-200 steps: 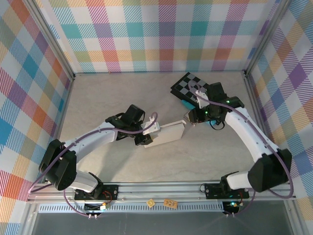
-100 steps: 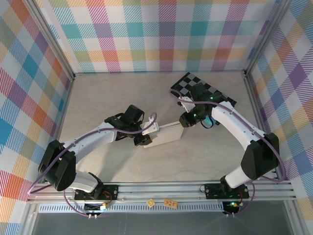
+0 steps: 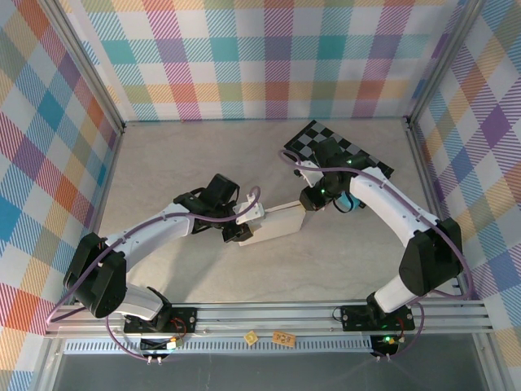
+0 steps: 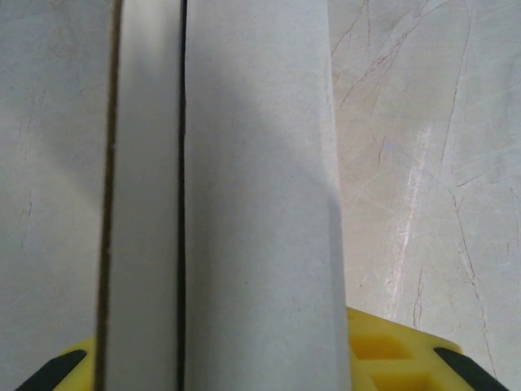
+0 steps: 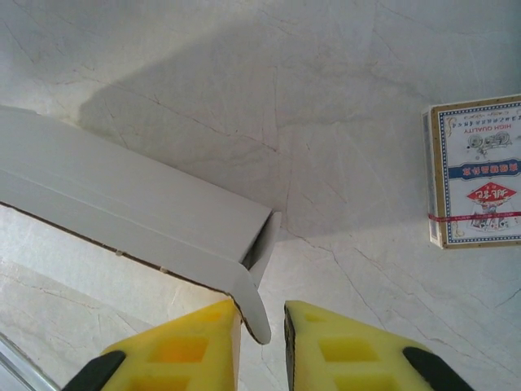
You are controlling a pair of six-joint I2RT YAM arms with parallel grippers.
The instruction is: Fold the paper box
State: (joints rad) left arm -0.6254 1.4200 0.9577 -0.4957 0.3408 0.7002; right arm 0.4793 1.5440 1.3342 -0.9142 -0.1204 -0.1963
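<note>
The paper box is a white, flattened cardboard shape held up above mid-table. My left gripper is shut on its left end. In the left wrist view the box runs up the frame from between the yellow fingers. My right gripper is at the box's right end. In the right wrist view the box ends in a small rounded flap. That flap sits between the jaws of my right gripper, against the left finger. A slim gap is left to the right finger.
A black-and-grey checkered board lies at the back right, under the right arm. A printed card packet rests on the table to the right of the box end. Plaid walls enclose three sides, and a metal rail runs along the front.
My right gripper has moved left to the box's right end, and its jaws have narrowed around the flap. The left gripper and the box have held still.
</note>
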